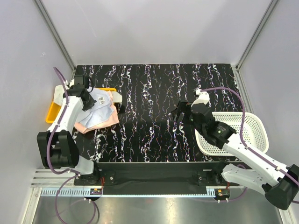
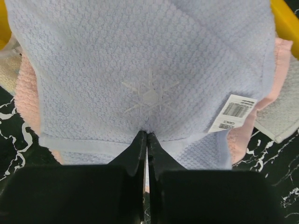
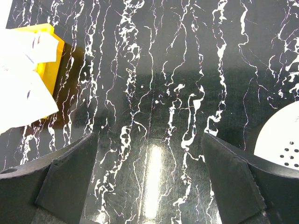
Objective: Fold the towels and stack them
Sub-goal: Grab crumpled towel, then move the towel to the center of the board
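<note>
Pale blue towel pinched at its hem by left gripper; right gripper spread wide above table.

Your towels sit in one loose pile at the left edge of the table. On top you have a pale blue towel, waffle-textured, with a white star stitched near its middle and a white barcode label at one side edge. The left claw has closed on its near hem, puckering the cloth. Beneath it a pale pink towel sticks out on both sides, and a whitish towel peeks from under that.
</note>
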